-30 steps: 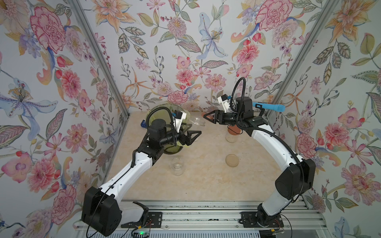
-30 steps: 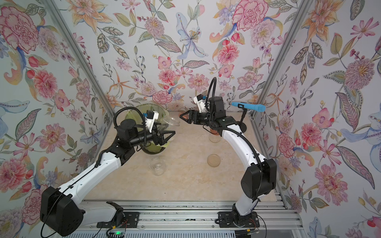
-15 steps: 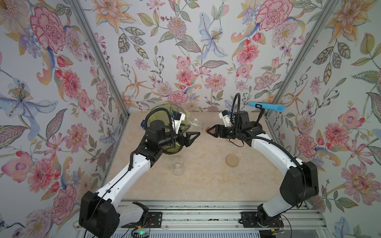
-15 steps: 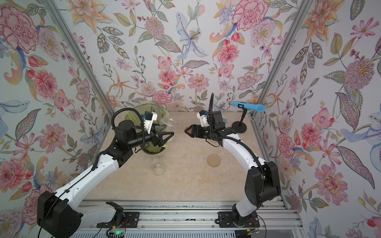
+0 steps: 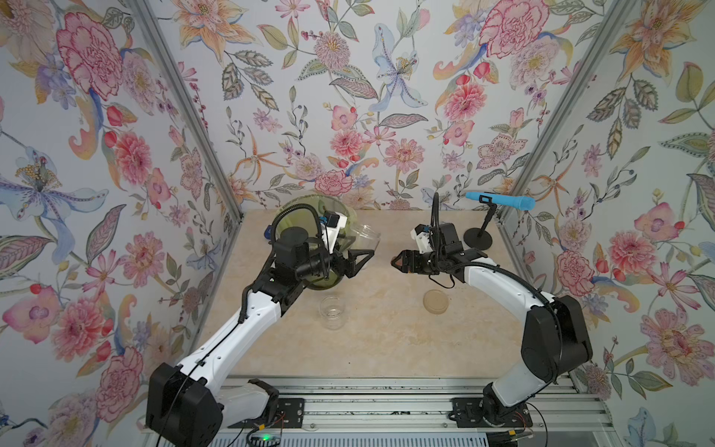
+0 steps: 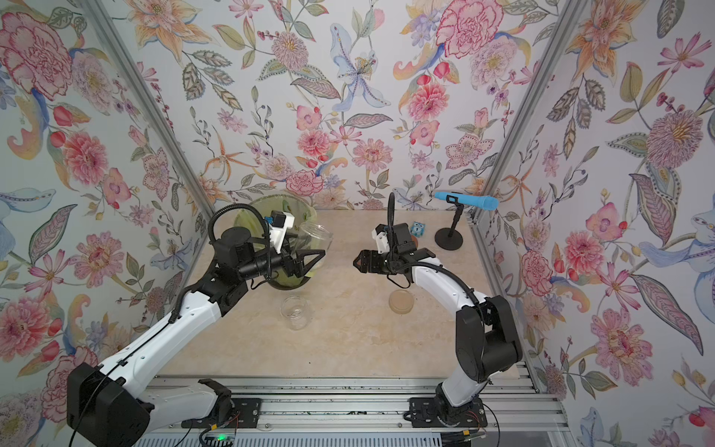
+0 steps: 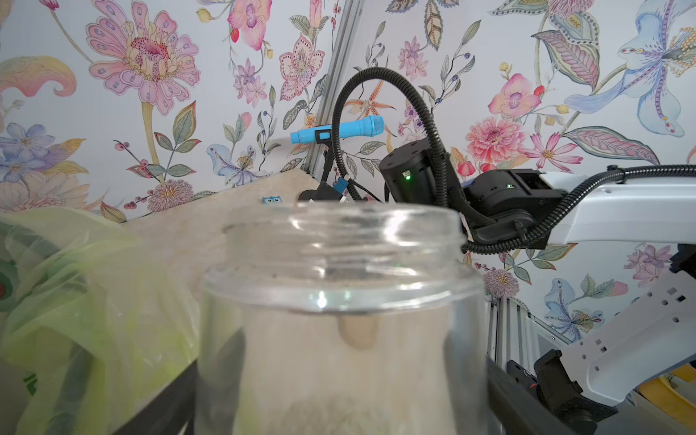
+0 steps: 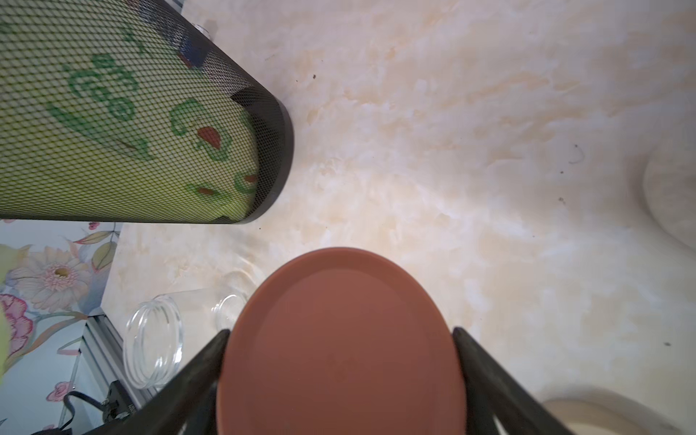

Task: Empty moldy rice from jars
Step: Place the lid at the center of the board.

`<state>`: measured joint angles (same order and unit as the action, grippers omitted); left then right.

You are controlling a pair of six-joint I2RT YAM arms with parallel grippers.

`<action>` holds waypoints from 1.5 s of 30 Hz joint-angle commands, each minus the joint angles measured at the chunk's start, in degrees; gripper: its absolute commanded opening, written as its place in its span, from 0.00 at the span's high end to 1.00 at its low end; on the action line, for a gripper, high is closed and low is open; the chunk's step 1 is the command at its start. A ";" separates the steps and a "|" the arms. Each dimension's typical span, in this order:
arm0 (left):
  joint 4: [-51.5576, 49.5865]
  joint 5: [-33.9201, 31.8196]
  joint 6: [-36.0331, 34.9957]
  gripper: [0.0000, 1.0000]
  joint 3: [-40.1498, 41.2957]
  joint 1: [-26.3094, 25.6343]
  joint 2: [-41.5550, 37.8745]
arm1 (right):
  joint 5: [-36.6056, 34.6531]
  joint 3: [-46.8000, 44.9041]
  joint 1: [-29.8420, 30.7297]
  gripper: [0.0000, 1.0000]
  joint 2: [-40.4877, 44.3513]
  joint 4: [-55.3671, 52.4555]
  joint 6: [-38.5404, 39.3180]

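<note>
My left gripper (image 5: 361,256) (image 7: 342,399) is shut on an uncapped clear glass jar (image 5: 366,240) (image 7: 339,271), held beside the green bin (image 5: 309,211). In the left wrist view, pale moldy rice (image 7: 331,420) shows through the glass low in the jar. My right gripper (image 5: 397,261) (image 8: 341,376) hovers over the table's middle, shut on a reddish-brown round lid (image 8: 339,339). In both top views an empty open jar (image 5: 332,312) (image 6: 296,312) stands on the table in front of the bin.
A beige lid (image 5: 436,301) (image 6: 401,302) lies on the table under the right forearm. A blue microphone on a black stand (image 5: 499,201) and a small blue owl figure (image 6: 417,229) sit at the back right. The bin's black mesh wall (image 8: 132,124) shows its yellow-green liner.
My right gripper has come forward and down from the back of the table with the reddish-brown lid. The left arm and its jar have barely moved.
</note>
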<state>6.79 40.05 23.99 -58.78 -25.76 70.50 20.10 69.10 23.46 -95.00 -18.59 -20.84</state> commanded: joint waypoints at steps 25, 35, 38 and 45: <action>-2.92 -5.11 -3.07 1.00 1.98 0.79 -10.27 | -15.00 0.81 3.18 0.28 -14.57 -4.30 2.29; -4.10 -6.79 -3.73 1.00 2.97 1.06 -12.08 | -16.97 1.81 3.83 0.08 -14.57 -6.88 2.56; -4.13 -7.08 -3.97 1.00 2.93 1.11 -12.02 | -16.94 1.93 3.90 0.00 -14.27 -7.41 2.66; -5.87 -8.01 -5.54 1.00 1.07 1.32 -11.20 | -16.58 4.75 4.64 0.00 -11.26 -10.80 3.38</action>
<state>-1.08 33.28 20.62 -55.61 -25.32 60.16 3.99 71.33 27.18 -108.22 -26.44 -18.55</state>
